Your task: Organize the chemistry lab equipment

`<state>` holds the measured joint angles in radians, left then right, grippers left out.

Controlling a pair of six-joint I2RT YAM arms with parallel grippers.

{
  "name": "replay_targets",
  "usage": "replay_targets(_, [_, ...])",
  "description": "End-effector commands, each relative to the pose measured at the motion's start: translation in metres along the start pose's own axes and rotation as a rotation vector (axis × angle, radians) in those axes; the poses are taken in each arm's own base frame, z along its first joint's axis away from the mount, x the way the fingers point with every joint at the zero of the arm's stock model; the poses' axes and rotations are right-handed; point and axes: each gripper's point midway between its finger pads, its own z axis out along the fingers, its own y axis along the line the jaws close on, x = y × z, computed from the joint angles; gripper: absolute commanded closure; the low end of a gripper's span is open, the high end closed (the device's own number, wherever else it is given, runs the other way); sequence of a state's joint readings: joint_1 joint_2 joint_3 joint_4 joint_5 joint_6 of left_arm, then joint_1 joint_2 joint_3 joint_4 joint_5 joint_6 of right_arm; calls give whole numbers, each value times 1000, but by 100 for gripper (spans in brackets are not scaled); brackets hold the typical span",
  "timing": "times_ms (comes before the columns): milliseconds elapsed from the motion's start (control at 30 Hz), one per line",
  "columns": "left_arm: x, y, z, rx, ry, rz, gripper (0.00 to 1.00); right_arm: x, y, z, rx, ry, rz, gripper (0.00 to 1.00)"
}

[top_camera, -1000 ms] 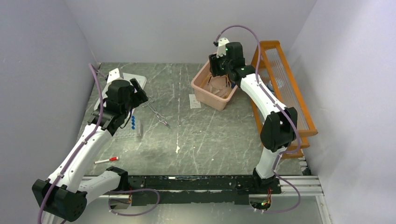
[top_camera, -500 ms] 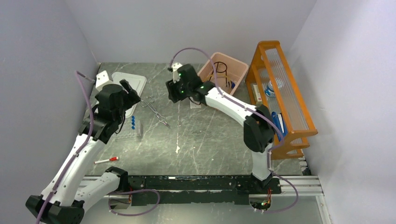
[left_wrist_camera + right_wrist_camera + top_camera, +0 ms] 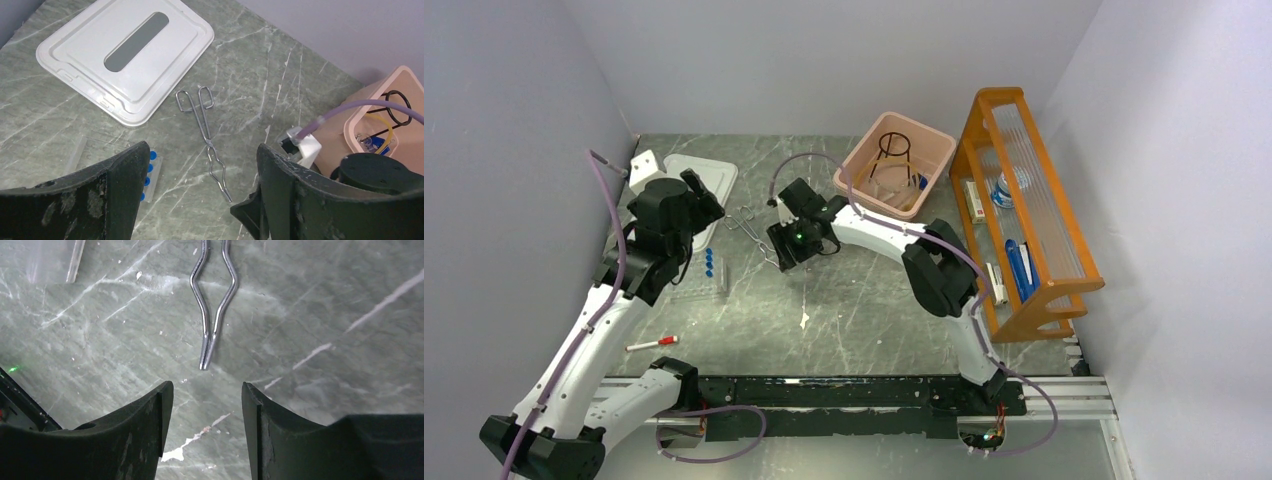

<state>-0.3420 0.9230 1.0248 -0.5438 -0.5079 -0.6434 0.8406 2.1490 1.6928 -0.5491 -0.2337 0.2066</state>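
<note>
From above, my right arm has swung away from the pink bin point(image 3: 869, 200), where the black wire ring point(image 3: 894, 150) stands, and come down over the metal tongs point(image 3: 746, 216), so I judge they go next.

Left wrist: the left jaws are wide open and empty. The tongs point(image 3: 207, 135) lie ahead between them, the white lid point(image 3: 125, 55) is beyond, and the blue-capped tubes point(image 3: 149, 172) are beside the left finger.

Right wrist: the right jaws are open and empty, with the tong tips just ahead of the gap. The desk point(image 3: 325, 300) is bare on either side, leaving room to descend.
</note>
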Motion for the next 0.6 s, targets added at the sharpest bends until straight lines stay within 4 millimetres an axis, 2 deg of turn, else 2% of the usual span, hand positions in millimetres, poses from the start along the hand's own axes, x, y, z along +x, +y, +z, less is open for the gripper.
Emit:
replay_targets(0, [-12, -2, -6, 15, -23, -7, 18, 3, 15, 11, -49, 36, 24, 44])
replay_targets(200, [-9, -2, -6, 21, -18, -12, 18, 8, 15, 28, -27, 59, 22, 48])
replay_targets(333, [-9, 1, -7, 13, -24, -20, 19, 6, 14, 36, -16, 33, 19, 56])
replay_targets(567, [-10, 3, -10, 21, -40, -23, 18, 2, 2, 48, 46, 3, 25, 73])
